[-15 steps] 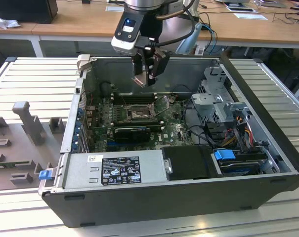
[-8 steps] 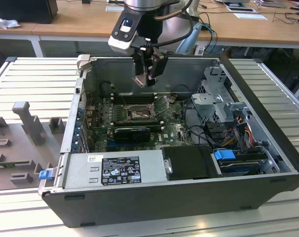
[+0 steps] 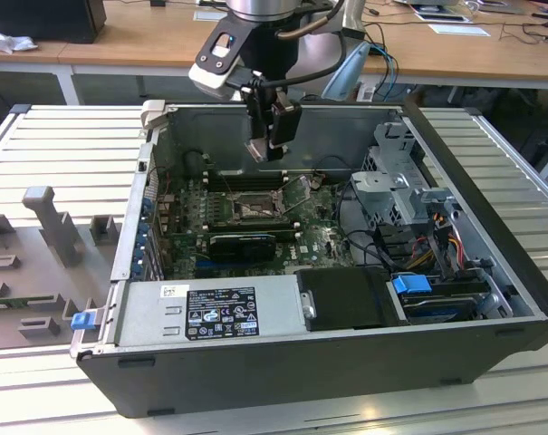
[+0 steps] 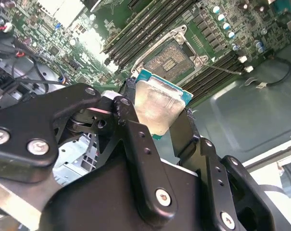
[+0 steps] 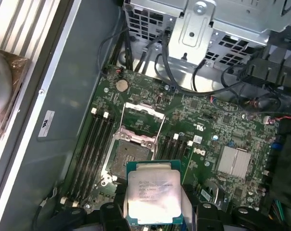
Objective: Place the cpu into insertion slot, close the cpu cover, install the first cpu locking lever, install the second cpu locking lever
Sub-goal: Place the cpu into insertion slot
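**Surface and room.** A slatted grey metal bench is carrying everything. Wooden desks are running along the back of the room, at 12 o'clock in the exterior view. A grey moulded fixture is lying on the bench at 9 o'clock of the computer case.

**Containers and contents.** The computer case is lying on its side with its panel off.
- A power supply is sitting along its 6 o'clock edge.
- A green motherboard is lying at the centre.
- A metal drive cage is standing at 3 o'clock, with cables trailing below it.

The insertion slot is lying bare in the board between the rows of memory slots. The cpu cover is standing swung open at the slot's edge.

The end effector is hanging over the board at 12 o'clock of the slot in the exterior view. It is clamping the cpu by two opposite edges. The chip is tilting, with its pale face showing in both wrist views, well above the slot and not seated.

**Labels.**
- A black label and a small white label are showing on the power supply.
- Another white label is sticking to the case wall.
- Fine print is showing on the cpu face.
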`<state>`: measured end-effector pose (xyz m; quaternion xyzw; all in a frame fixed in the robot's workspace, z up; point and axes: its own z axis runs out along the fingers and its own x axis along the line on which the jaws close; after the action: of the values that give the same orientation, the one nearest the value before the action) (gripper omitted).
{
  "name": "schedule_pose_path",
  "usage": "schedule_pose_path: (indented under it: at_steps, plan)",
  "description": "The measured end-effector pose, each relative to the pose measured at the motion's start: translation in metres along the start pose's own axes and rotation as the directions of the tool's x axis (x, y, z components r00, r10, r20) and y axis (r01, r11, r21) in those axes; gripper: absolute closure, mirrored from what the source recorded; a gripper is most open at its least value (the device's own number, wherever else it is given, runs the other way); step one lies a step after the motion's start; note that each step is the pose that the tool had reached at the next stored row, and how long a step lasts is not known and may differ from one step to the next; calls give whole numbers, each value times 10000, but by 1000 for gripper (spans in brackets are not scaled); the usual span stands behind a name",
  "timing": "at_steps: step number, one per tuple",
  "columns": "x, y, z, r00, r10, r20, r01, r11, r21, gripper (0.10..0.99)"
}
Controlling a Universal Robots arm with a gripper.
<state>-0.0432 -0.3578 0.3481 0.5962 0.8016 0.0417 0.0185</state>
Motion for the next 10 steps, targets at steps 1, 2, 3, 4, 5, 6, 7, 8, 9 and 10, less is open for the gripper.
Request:
schedule_pose_path:
  at_steps: [1, 2, 3, 4, 5, 6, 7, 8, 9, 10]
  plan:
    - [0, -1, 0, 10000, 81, 7, -81, 10000, -2, 557]
    - [0, -1, 0, 9998, 173, 15, -173, 9999, -3, 557]
    - [0, -1, 1, 9997, 241, 21, -241, 9997, -5, 557]
    - [1, -1, 3, 9994, 336, 29, -336, 9994, -7, 557]
    - [1, -2, 7, 9993, 370, 33, -370, 9993, -7, 557]
    - [0, -2, 12, 9993, 372, 33, -372, 9993, -8, 557]
    - [0, -3, 18, 9993, 373, 33, -373, 9993, -7, 557]
    - [-1, -4, 30, 9993, 373, 32, -373, 9993, -8, 557]
    - [-1, -5, 37, 9993, 373, 33, -373, 9993, -7, 557]
    - [-1, -5, 38, 9993, 373, 34, -373, 9993, -5, 557]
